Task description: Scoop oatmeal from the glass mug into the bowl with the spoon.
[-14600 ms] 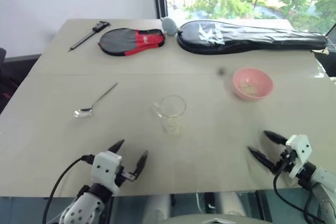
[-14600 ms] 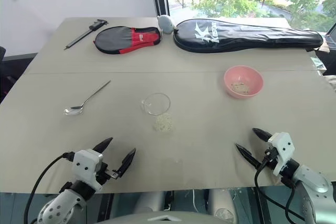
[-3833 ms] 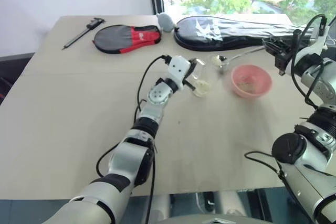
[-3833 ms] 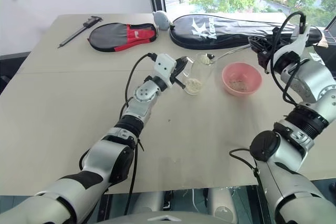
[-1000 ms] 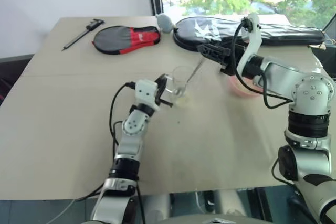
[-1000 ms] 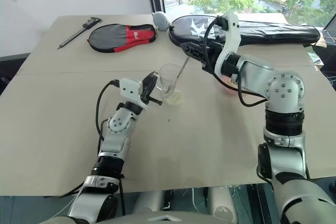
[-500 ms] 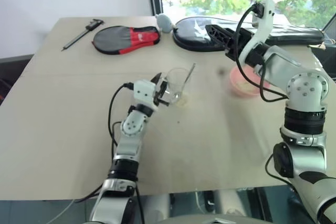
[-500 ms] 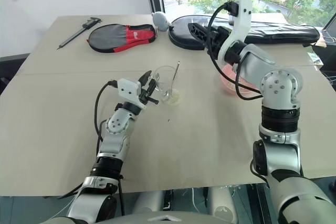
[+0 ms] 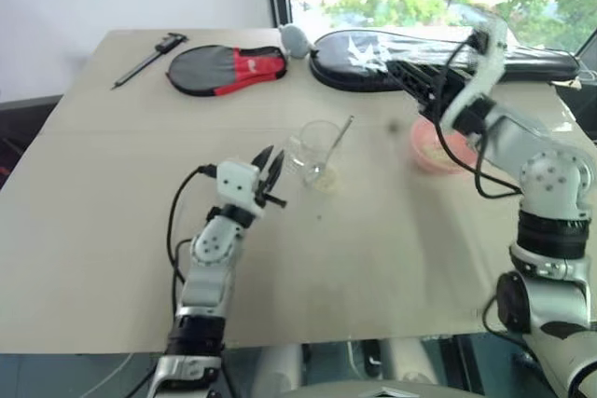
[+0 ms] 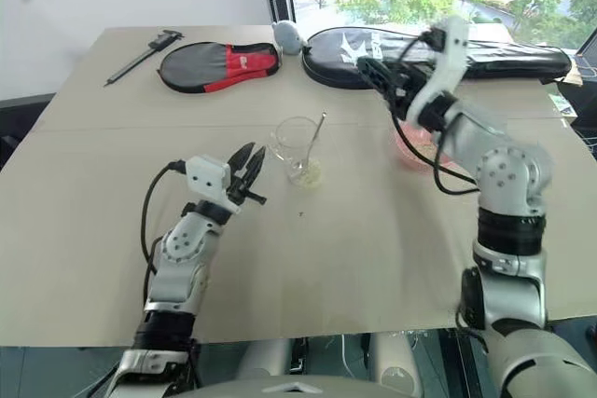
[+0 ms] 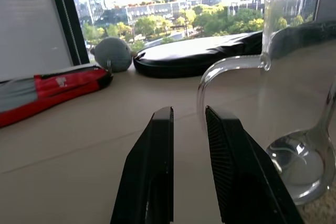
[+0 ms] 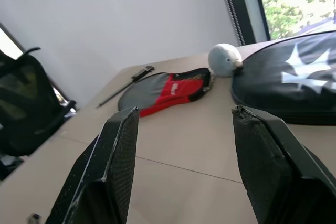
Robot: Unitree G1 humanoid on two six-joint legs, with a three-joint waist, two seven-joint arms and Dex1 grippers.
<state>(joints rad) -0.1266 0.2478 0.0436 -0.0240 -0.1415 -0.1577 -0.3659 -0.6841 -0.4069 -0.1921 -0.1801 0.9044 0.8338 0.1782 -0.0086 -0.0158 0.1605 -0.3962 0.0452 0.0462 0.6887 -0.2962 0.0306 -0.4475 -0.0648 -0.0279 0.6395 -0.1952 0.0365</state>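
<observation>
The glass mug (image 9: 315,149) stands mid-table with the spoon (image 9: 338,137) leaning inside it, handle up and to the right. A pale patch of oatmeal (image 9: 325,181) shows at the mug's foot. My left gripper (image 9: 270,167) hovers just left of the mug's handle (image 11: 227,72), apart from it. Its fingers (image 11: 157,171) are narrowly open with nothing between them. The pink bowl (image 9: 426,152) sits to the right, partly behind my right arm. My right gripper (image 9: 416,81) is raised over the table behind the mug and bowl, half open and empty.
A long black racket bag (image 9: 448,53), a red and black paddle case (image 9: 224,70) and a grey ball (image 9: 297,39) lie along the far edge. A black caliper (image 9: 149,55) lies at the far left. A window stands behind the table.
My right gripper let go of the spoon, which now leans in the mug, and swung away to the right. My left gripper opened off the mug's handle and drew back towards me.
</observation>
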